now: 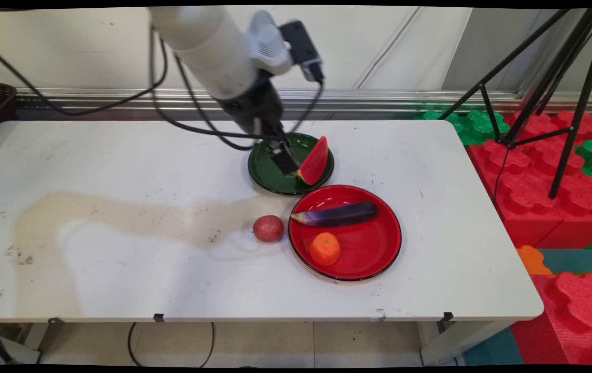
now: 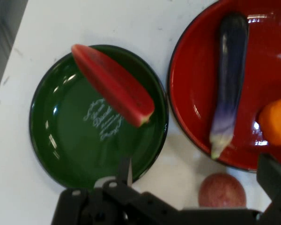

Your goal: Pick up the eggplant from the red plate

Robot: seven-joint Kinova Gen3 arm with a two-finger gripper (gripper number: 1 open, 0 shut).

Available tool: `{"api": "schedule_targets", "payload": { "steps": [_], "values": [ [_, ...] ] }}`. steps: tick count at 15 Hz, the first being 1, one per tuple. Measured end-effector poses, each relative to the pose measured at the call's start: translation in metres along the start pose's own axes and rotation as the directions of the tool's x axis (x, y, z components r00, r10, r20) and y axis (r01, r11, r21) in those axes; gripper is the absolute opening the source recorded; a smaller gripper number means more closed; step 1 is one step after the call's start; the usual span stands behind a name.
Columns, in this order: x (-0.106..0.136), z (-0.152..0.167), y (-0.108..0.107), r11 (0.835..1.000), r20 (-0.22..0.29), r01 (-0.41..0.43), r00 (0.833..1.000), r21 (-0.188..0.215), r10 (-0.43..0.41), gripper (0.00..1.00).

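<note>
A red watermelon slice (image 1: 315, 160) (image 2: 112, 86) rests on the right side of a dark green plate (image 1: 264, 178) (image 2: 51, 140), tilted up against its rim. My gripper (image 1: 293, 161) (image 2: 199, 176) hangs high over the same plate, just left of the slice in the main view. It is open, and the hand view shows its fingers spread wide with nothing between them. The slice lies apart from the fingertips there.
A red plate (image 1: 373, 248) (image 2: 192, 93) in front of the green one holds a purple eggplant (image 1: 337, 215) (image 2: 229, 70) and an orange (image 1: 325, 248) (image 2: 276, 122). A reddish round fruit (image 1: 268, 228) (image 2: 222, 190) sits on the table left of it. Right of the table stand a tripod (image 1: 534, 103) and foam blocks (image 1: 534, 181).
</note>
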Motion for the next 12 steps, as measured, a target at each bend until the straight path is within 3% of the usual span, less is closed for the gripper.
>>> {"api": "schedule_targets", "payload": {
  "steps": [5,12],
  "values": [
    [0.028,0.040,0.015,1.000,0.035,0.014,0.999,-0.017,-0.013,1.00],
    [0.049,0.092,0.028,0.999,0.102,0.021,0.995,-0.050,-0.016,1.00]
  ]
}}
